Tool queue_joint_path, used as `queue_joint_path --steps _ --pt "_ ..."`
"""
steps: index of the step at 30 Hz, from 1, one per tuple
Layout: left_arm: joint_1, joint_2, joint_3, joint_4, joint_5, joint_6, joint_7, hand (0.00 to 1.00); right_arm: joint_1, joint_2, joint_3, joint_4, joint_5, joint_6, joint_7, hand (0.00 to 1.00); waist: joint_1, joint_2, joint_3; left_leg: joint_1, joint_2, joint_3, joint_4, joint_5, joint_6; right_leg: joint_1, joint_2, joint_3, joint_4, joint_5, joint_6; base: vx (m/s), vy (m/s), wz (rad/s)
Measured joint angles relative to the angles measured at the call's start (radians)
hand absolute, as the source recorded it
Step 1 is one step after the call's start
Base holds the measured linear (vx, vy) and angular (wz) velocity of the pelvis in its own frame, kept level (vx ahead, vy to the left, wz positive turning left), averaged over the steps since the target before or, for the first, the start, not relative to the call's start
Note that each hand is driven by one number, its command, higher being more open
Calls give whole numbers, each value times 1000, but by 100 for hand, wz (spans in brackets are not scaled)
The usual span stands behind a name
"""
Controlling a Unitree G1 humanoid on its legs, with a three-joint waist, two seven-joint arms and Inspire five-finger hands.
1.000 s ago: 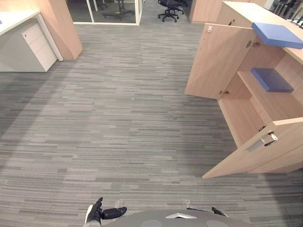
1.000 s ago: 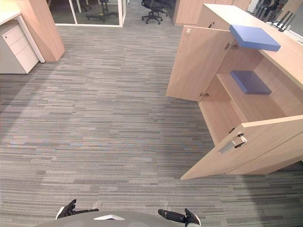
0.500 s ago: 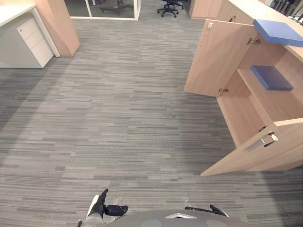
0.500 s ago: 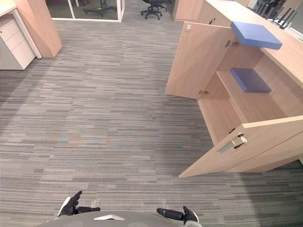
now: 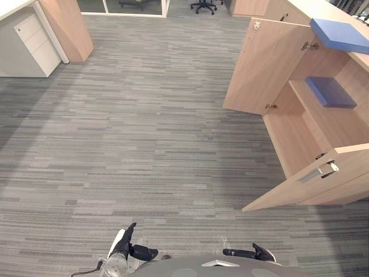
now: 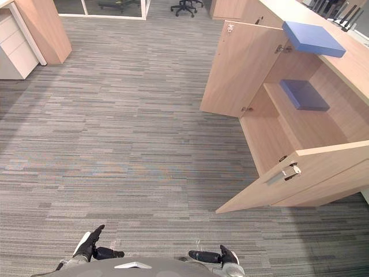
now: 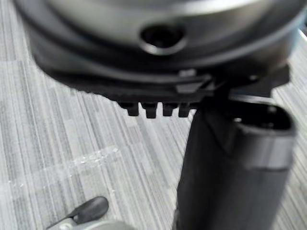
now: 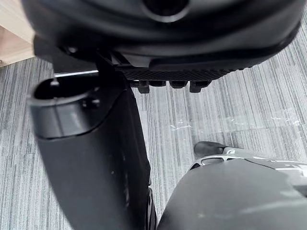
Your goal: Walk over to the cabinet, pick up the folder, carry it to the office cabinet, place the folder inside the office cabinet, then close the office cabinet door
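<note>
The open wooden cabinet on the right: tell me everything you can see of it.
The cabinet is low, light wood-look board, standing on grey carpet at the robot's right. Both doors are swung wide open: the far door and the near door, which bears a metal handle. Inside, one shelf carries a dark blue folder; a lighter blue folder lies on its top.

Carpet (image 5: 144, 133) grey, striped; cabinet (image 5: 265, 63) pale wood; top folder (image 5: 340, 34) blue; shelf folder (image 5: 330, 92) darker blue
</note>
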Motion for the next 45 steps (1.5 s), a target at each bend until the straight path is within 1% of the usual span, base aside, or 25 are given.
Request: queue_joint_path --steps 3,5,7,11,14,15,16,17,21,24,26,27,28,29,31,32,34,35,37,38,39,41,42,44,45 --pt "2 -48 129 -33 -126 3 7 100 -34 -4 1 18 -3 2 3 100 9 13 46 -157 78 39 403 -166 -28 19 41 -1 2 -10 -17 -69 -54 -10" --pt "3 -76 165 -53 -243 5 19 100 -35 -19 7 18 -23 10 1 100 31 45 75 -294 179 75 772 -158 -20 59 87 20 10 -38 -63 -115 -41 -28" --pt "8 -86 192 -75 -278 -1 20 100 -34 -28 19 18 -37 22 -5 100 45 47 85 -361 209 77 894 -164 -7 76 85 43 32 -57 -76 19 32 -27" --pt "3 -102 194 -93 -277 -1 15 100 -38 -44 22 12 -38 23 -5 100 50 61 91 -396 197 81 664 -171 -18 75 24 75 45 -76 -66 131 153 -31" --pt "6 -124 202 -84 -289 2 19 100 -32 -62 20 8 -36 23 -7 100 43 90 96 -364 167 67 357 -71 -62 81 -50 83 38 -104 -13 227 272 -24" --pt "11 -136 213 -68 -313 3 22 100 -33 -63 20 8 -37 24 -7 100 46 99 89 -330 131 97 312 6 -45 97 -84 90 26 -108 7 324 303 -22" --pt "8 -139 224 -65 -316 3 26 100 -35 -63 21 9 -40 25 -5 100 49 93 88 -328 114 111 309 12 -36 103 -100 86 31 -104 15 438 308 -5" --pt "0 -141 238 -59 -321 2 41 100 -36 -58 11 9 -41 27 2 100 53 78 83 -327 62 127 310 -15 6 85 -153 73 78 -105 23 359 226 4" --pt "13 -143 265 -50 -321 3 45 100 -39 -45 -12 17 -41 36 11 100 67 56 59 -276 -8 172 270 -48 55 74 -230 83 109 -74 71 346 203 -11" --pt "39 -153 266 -9 -315 8 44 100 -39 -52 -88 8 -36 35 22 100 63 85 19 -148 -63 200 171 -46 89 -28 -298 139 410 -72 75 336 171 -34" --pt "43 -151 255 4 -307 8 42 100 -31 -50 -131 0 -34 35 22 100 45 73 11 -51 -112 183 128 -66 116 -130 -375 128 721 -22 16 369 209 17" --pt "40 -143 251 11 -304 8 37 100 -30 -49 -142 -5 -34 35 22 100 24 71 -1 -6 -134 172 116 -88 134 -201 -433 98 927 24 -71 400 177 42" --pt "34 -141 250 17 -304 8 36 100 -32 -49 -147 -23 -34 27 10 100 6 59 -5 35 -142 155 93 -91 138 -266 -469 46 1089 -4 -117 329 137 42" --pt "30 -142 245 18 -304 9 35 100 -36 -47 -150 -29 -32 24 10 100 -1 62 -4 54 -138 148 86 -91 138 -292 -469 12 1136 -27 -128 311 74 26" --pt "12 -141 211 27 -302 8 17 100 -55 -41 -178 -49 -6 15 13 100 0 94 23 112 -89 157 66 -97 127 -359 -413 -141 1137 -151 -110 322 27 -7" --pt "2 -141 210 27 -303 9 5 100 -70 -32 -197 -62 12 15 12 100 1 97 46 153 -52 177 64 -113 99 -382 -361 -230 1031 -194 -106 251 -68 -47" --pt "3 -132 210 28 -299 9 -7 100 -92 -5 -196 -69 14 13 4 100 1 88 52 185 -18 214 50 -136 60 -419 -259 -316 739 -171 -78 190 -122 -51" --pt "3 -115 195 33 -298 8 -14 100 -99 13 -194 -71 23 13 2 100 1 71 55 201 -13 235 31 -151 35 -421 -201 -339 524 -103 -55 221 -182 -32" --pt "-11 -94 185 50 -258 12 -30 100 -101 34 -194 -68 57 19 1 100 -4 45 58 241 -17 244 4 -178 2 -421 -154 -318 384 52 -134 282 -225 -24" --pt "-27 -108 188 56 -237 21 -30 100 -109 27 -181 -64 56 21 4 100 1 50 57 256 15 260 5 -197 -23 -421 -111 -320 389 53 -188 327 -260 -39" --pt "-27 -124 193 58 -225 22 -31 100 -117 22 -154 -60 55 21 4 100 -2 91 43 251 62 287 21 -215 -42 -424 -61 -330 384 17 -201 397 -335 -47" --pt "-36 -134 207 65 -225 28 -35 100 -125 28 -138 -60 49 20 8 100 0 99 38 210 122 296 129 -244 -55 -412 -2 -339 354 -6 -211 326 -311 -29" --pt "-39 -132 240 62 -226 30 -41 100 -123 41 -135 -55 49 21 9 100 -3 84 30 130 187 294 327 -256 -49 -369 48 -350 277 -9 -215 359 -327 -26" --pt "-34 -146 291 33 -237 37 -32 100 -113 56 -117 -66 51 21 5 100 1 88 29 1 324 284 718 -202 15 -270 133 -371 177 -21 -232 393 -299 -38" --pt "-13 -155 315 13 -248 41 -28 100 -112 51 -105 -77 53 20 -3 100 3 111 33 -76 423 249 957 -109 50 -211 201 -333 152 -31 -247 487 -268 -95"
